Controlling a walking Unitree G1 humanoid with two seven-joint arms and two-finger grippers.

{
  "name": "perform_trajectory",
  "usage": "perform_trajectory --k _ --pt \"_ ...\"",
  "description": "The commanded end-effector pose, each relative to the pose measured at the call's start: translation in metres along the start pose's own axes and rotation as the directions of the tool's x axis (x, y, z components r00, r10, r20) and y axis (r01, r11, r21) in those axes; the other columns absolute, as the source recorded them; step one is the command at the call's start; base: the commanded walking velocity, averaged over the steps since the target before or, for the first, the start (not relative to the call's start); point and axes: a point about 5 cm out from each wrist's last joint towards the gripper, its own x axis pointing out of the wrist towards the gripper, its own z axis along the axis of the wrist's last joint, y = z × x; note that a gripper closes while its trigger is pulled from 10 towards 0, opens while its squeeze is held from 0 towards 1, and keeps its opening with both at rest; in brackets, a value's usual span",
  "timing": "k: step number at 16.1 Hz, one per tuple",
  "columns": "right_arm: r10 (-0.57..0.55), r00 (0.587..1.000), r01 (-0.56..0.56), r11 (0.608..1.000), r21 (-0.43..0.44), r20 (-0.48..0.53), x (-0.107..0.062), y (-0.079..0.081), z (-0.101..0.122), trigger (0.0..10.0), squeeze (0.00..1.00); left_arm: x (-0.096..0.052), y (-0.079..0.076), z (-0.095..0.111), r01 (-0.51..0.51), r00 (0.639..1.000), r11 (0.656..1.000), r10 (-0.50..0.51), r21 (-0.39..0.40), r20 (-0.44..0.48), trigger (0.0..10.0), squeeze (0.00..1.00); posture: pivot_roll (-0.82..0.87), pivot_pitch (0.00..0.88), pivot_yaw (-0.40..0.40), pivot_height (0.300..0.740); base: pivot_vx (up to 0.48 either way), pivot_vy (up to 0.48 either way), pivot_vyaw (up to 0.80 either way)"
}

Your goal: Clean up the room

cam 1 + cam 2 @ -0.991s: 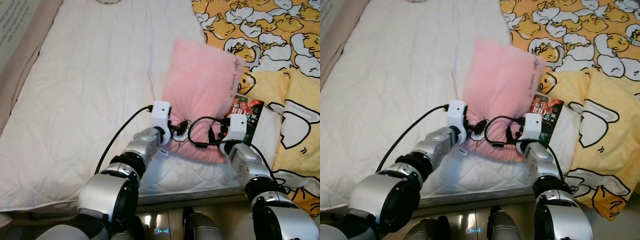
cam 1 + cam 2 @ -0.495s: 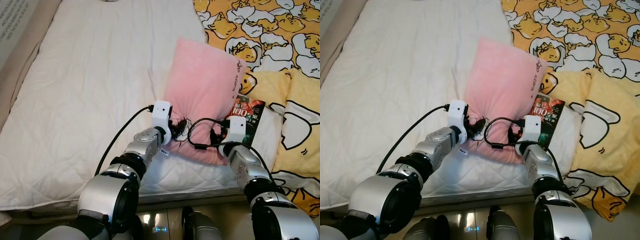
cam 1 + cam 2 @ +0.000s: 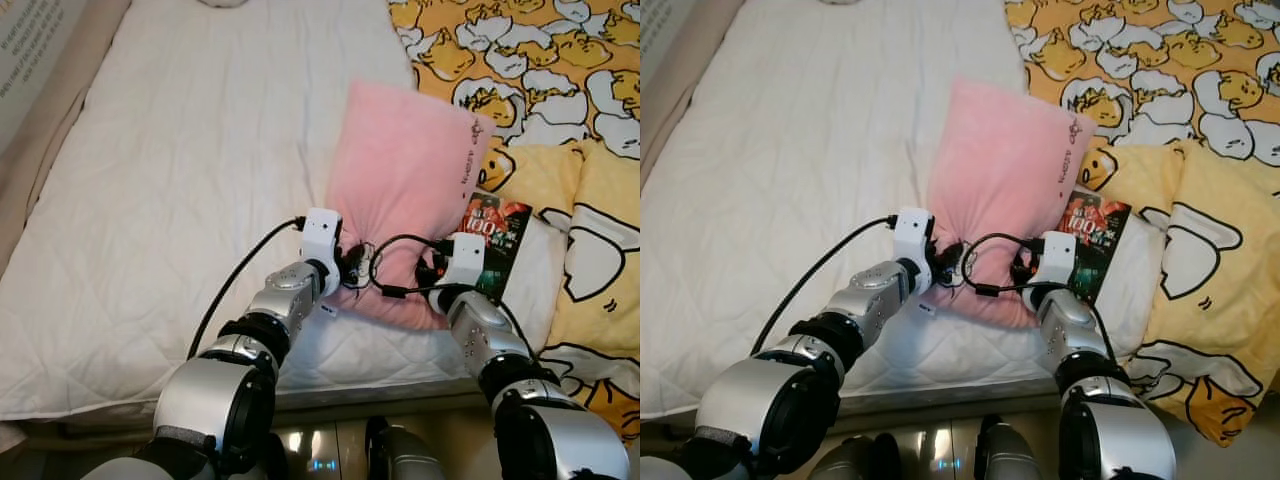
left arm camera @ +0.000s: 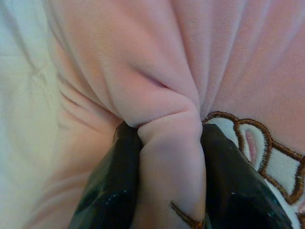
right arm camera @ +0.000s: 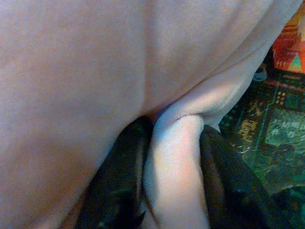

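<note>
Covering the scene, a white mattress [image 3: 180,190] bears a yellow blanket [image 3: 560,90] at 2 o'clock and a central pink pillow [image 3: 405,180], whose near edge is pinched by left gripper [image 4: 169,157] and right gripper [image 5: 174,162]; a book [image 3: 492,240] lies at its 4 o'clock.

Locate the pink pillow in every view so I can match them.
Left eye: pink pillow mid-frame on the bed.
Right eye: mid-frame.
Left wrist: a fold pinched between the fingers.
Right wrist: a fold pinched between the fingers.
Shared landmark: the book beside it.
</note>
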Motion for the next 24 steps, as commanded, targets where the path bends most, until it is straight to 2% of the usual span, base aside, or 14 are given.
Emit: perform_trajectory --k 1,5,6,7,8,10,12,14,15,18,20,21,23,24 --pt "0.076 0.993 -0.073 0.997 0.033 -0.090 0.002 0.017 -0.019 0.0 0.00 0.000 -0.016 -0.031 0.035 0.994 0.999 -0.037 -0.021 -0.107 0.0 0.00 -0.11 0.084 0.045 0.740 0.000 0.000 0.00" --pt "0.017 0.993 -0.015 1.000 0.014 -0.120 -0.002 0.009 -0.027 0.0 0.00 0.001 -0.021 -0.029 0.070 0.994 0.996 -0.075 -0.061 -0.082 0.0 0.00 -0.07 0.000 0.044 0.740 0.000 0.000 0.00" --pt "0.007 0.994 -0.005 1.000 0.025 -0.105 -0.001 0.008 -0.024 0.0 0.00 0.001 -0.020 -0.028 0.062 0.994 0.993 -0.070 -0.104 -0.080 0.0 0.00 -0.07 0.000 0.061 0.740 0.000 0.000 0.00" --pt "-0.017 0.996 0.015 1.000 -0.020 -0.092 0.001 0.006 -0.015 0.0 0.00 0.002 -0.014 -0.015 0.034 0.999 0.979 -0.041 -0.201 -0.032 0.0 0.00 -0.07 0.000 0.071 0.740 0.000 0.000 0.00" --pt "-0.032 0.997 0.032 0.999 0.001 -0.065 0.002 0.002 -0.008 0.0 0.00 0.003 -0.012 -0.005 0.036 0.999 0.972 -0.037 -0.232 0.002 0.0 0.00 -0.06 0.000 0.072 0.740 0.000 0.000 0.00" --pt "-0.051 0.998 0.050 0.999 0.018 0.042 0.003 -0.010 0.022 0.0 0.00 0.004 -0.012 0.026 0.113 0.990 0.986 -0.101 -0.126 0.103 0.0 0.00 -0.04 0.000 0.064 0.740 0.000 0.000 0.00" --pt "0.003 0.978 0.009 0.999 -0.052 0.208 0.005 -0.007 0.068 0.0 0.00 0.001 -0.012 0.061 0.175 0.958 0.982 -0.153 -0.074 0.241 0.0 0.00 -0.03 0.000 0.071 0.740 0.000 0.000 0.00" --pt "0.051 0.953 -0.022 0.995 -0.099 0.299 0.003 -0.002 0.093 0.0 0.00 -0.003 -0.012 0.082 0.207 0.926 0.978 -0.189 -0.020 0.327 0.0 0.00 -0.02 0.000 0.066 0.740 0.000 0.000 0.00" --pt "0.081 0.922 -0.039 0.992 -0.117 0.378 -0.003 0.003 0.109 0.0 0.00 -0.012 -0.008 0.099 0.182 0.893 0.979 -0.205 0.096 0.400 0.0 0.00 -0.01 0.000 0.066 0.740 0.000 0.000 0.00" --pt "0.121 0.909 -0.057 0.984 -0.168 0.399 -0.007 0.013 0.112 0.0 0.00 -0.020 -0.006 0.106 0.168 0.873 0.974 -0.219 0.153 0.436 0.0 0.00 -0.01 0.000 0.064 0.740 0.000 0.000 0.00" --pt "0.090 0.922 -0.022 0.983 -0.182 0.375 -0.005 0.015 0.109 0.0 0.00 -0.020 -0.003 0.107 0.101 0.881 0.980 -0.167 0.169 0.444 0.0 0.00 -0.01 0.000 0.064 0.740 0.000 0.000 0.00" --pt "0.091 0.930 -0.002 0.970 -0.243 0.356 -0.004 0.019 0.105 10.0 0.00 -0.020 0.000 0.109 0.087 0.882 0.985 -0.147 0.151 0.448 0.0 0.00 -0.01 0.000 0.065 0.740 0.000 0.000 0.00" --pt "0.091 0.923 0.010 0.966 -0.260 0.374 -0.007 0.023 0.103 10.0 0.00 -0.023 0.005 0.113 0.068 0.876 0.988 -0.127 0.142 0.466 0.0 0.00 -0.02 0.000 0.068 0.740 0.000 0.480 0.00" --pt "0.083 0.920 0.024 0.963 -0.267 0.382 -0.008 0.025 0.101 10.0 0.00 -0.025 0.009 0.111 0.029 0.870 0.984 -0.110 0.174 0.480 0.0 0.00 -0.02 0.000 0.074 0.740 0.000 0.480 0.00"
